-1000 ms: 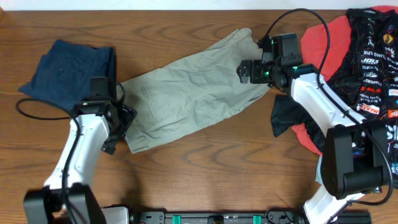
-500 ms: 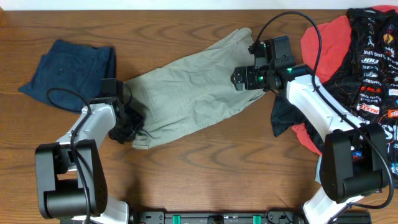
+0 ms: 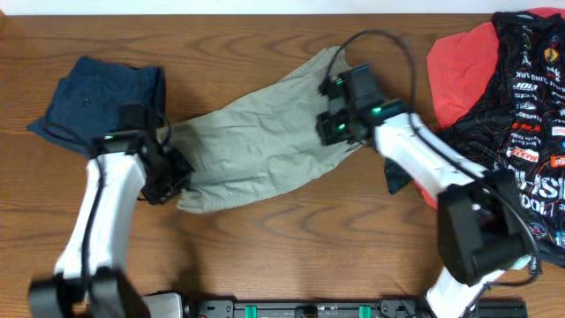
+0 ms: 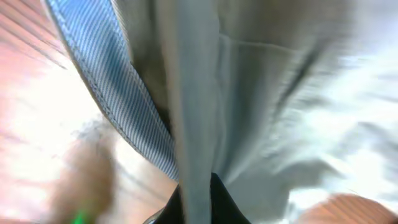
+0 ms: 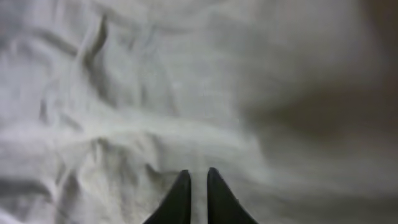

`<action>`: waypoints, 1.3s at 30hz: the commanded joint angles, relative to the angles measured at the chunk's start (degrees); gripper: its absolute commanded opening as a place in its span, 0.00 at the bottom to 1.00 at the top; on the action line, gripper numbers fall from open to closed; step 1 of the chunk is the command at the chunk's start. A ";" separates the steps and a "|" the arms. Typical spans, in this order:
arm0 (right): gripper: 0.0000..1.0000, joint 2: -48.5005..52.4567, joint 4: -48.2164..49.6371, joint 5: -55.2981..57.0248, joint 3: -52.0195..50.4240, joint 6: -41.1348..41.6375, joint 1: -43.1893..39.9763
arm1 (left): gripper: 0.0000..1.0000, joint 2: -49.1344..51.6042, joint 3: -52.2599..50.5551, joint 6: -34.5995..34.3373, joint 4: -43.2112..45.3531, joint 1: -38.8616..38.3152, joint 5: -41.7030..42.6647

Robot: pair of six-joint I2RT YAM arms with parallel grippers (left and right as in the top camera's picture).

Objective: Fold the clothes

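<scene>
The khaki shorts (image 3: 256, 141) lie spread slantwise across the middle of the table. My left gripper (image 3: 179, 175) is at their lower left end, and in the left wrist view this left gripper (image 4: 198, 202) is shut on an upright fold of khaki cloth, with a blue-striped inner band (image 4: 112, 93) beside it. At the shorts' upper right part my right gripper (image 3: 327, 131) hovers over the cloth. The right wrist view shows that right gripper (image 5: 198, 186) with its fingers almost together, the khaki shorts (image 5: 155, 93) lying beneath them.
Dark navy shorts (image 3: 97, 97) lie folded at the far left. A red garment (image 3: 459, 66) and a black logo-printed jersey (image 3: 530, 97) are piled at the right edge, with dark cloth (image 3: 402, 168) trailing under my right arm. Bare wood (image 3: 291, 247) runs along the front.
Both grippers went from open to shut, only the left one on the khaki shorts. My right gripper moved left over the cloth. The left end of the shorts has bunched up at my left gripper.
</scene>
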 commanded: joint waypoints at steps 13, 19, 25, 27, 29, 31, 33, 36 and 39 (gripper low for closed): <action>0.22 10.69 4.52 -6.14 0.68 2.58 19.47 | 0.06 -12.92 11.28 1.84 -1.03 -1.60 8.76; 0.28 2.12 -3.32 8.90 2.27 3.93 11.54 | 0.06 -12.41 11.28 1.84 0.61 -3.54 8.96; 0.29 -1.25 -8.04 14.03 2.27 2.27 -0.63 | 0.06 -12.37 11.28 1.81 3.91 -8.04 8.94; 0.25 -0.33 -9.40 14.03 2.23 1.33 -4.37 | 0.06 -12.17 11.28 1.79 5.11 -9.94 8.94; 0.21 0.87 -10.05 14.01 2.21 0.42 -6.84 | 0.06 -11.65 11.28 0.96 6.38 -12.24 8.90; 0.20 2.16 -10.60 14.01 2.16 -0.04 -8.15 | 0.06 -10.67 11.28 -0.44 7.85 -14.40 8.90; 0.21 3.58 -10.78 13.99 2.16 -0.44 -8.50 | 0.06 -9.14 11.28 -1.57 10.01 -16.74 8.90; 0.21 5.95 -10.97 13.68 2.14 -0.46 -8.31 | 0.06 -5.99 11.28 -3.13 14.12 -20.33 8.90; 0.21 8.39 -11.67 11.54 2.12 -0.44 -7.34 | 0.06 -2.08 11.28 -4.09 19.93 -23.85 8.90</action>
